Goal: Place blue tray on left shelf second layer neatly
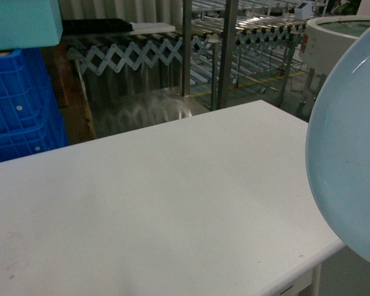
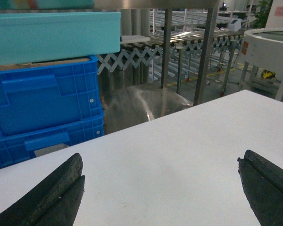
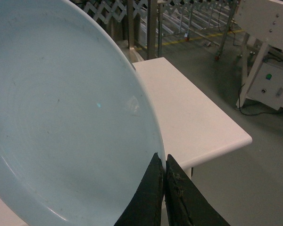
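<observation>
The right pincer (image 3: 162,188) is clamping the rim of the blue tray (image 3: 61,108), its two dark fingers (image 3: 148,197) pressed together on the tray's edge with the rim caught between them. The tray is being held up off the table (image 1: 160,203), tipped on edge rather than lying flat, so that in the head view its pale round body (image 1: 348,160) is filling the right side of the picture and overlapping the table's right end. In the right wrist view the tray's smooth inner face is turning toward the camera, with the white table's corner (image 3: 198,117) showing just beyond its rim. The left pincer (image 2: 162,188) is hanging over the white table with its jaws spread wide apart and nothing between them; its two dark fingers (image 2: 52,197) are sitting at the lower corners of the left wrist view. Beyond the far edge of the table, the left shelf (image 2: 205,52) is standing with its shiny steel posts rising from the floor. To the left of it, deep blue crates (image 2: 42,117) are sitting stacked, with a pale turquoise box (image 2: 52,33) resting on top. A round white conveyor table (image 1: 333,37) is standing at the far right, well apart from the tray's holder.
</observation>
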Controlling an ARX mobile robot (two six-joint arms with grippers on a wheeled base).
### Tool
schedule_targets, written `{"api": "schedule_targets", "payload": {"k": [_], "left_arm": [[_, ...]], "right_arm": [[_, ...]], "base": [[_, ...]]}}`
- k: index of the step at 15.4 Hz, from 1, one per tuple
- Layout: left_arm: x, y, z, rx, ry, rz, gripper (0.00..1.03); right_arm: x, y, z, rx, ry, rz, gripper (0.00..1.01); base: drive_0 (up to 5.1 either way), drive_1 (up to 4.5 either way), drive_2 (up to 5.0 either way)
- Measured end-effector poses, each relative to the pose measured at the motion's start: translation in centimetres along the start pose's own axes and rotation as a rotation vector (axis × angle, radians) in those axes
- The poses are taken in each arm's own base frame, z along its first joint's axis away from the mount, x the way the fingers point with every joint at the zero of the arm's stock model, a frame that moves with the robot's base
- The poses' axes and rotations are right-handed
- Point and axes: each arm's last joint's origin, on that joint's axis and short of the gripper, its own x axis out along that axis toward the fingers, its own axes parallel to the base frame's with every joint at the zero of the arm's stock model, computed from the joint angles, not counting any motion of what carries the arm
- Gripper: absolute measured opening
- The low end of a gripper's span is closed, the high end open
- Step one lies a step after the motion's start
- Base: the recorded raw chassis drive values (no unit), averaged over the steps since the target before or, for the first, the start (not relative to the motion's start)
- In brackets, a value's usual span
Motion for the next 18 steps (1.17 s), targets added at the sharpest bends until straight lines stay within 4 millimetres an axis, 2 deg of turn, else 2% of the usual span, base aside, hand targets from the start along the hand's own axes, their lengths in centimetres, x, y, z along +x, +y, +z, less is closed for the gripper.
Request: {"api": "schedule_targets", "payload": {"k": [1,18], "left_arm": [[0.00,0.01,-0.01,0.000,0.001,0.003,0.98],[0.00,0.00,0.00,0.000,0.000,0.002,0.98]], "right_arm": [[0.01,0.00,-0.01,0.000,0.001,0.000,0.02],[0.00,0.02,0.00,0.000,0.000,0.005,0.02]], "base": [[-1.6,-1.60,-1.6],[3.2,-4.13,-4.1]]}}
